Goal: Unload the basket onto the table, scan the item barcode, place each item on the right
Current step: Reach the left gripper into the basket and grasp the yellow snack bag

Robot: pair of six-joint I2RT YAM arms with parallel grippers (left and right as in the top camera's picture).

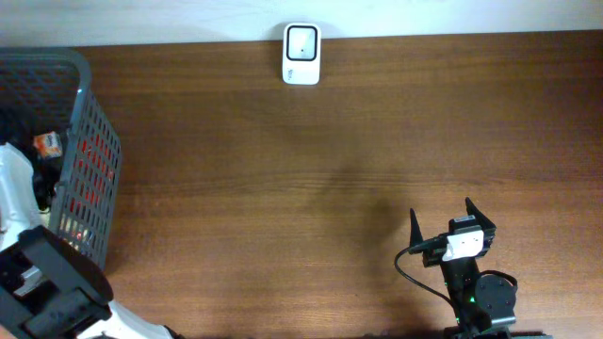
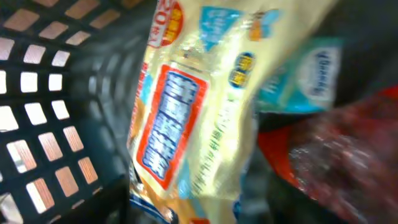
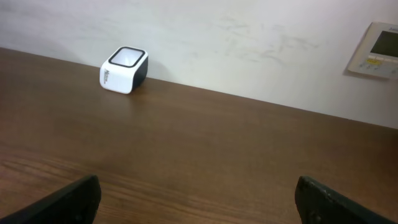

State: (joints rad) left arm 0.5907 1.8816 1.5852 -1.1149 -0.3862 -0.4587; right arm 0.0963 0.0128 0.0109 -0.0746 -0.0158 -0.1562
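Observation:
A yellow snack packet (image 2: 199, 106) with a red-and-blue label fills the blurred left wrist view, inside the grey mesh basket (image 1: 89, 151). My left gripper (image 2: 177, 208) is down in the basket, its dark fingers on either side of the packet's lower end. Blur hides whether they press on it. A red packet (image 2: 348, 155) and a light blue one (image 2: 311, 74) lie beside the yellow one. No barcode shows. The white scanner (image 1: 301, 55) with its dark window stands at the table's far edge, also in the right wrist view (image 3: 124, 70). My right gripper (image 1: 441, 211) rests open and empty near the front right.
The basket stands at the table's left end, with an orange item (image 1: 47, 144) visible inside it. The left arm's white body (image 1: 14, 188) reaches over the basket rim. A wall control panel (image 3: 376, 48) hangs behind the table.

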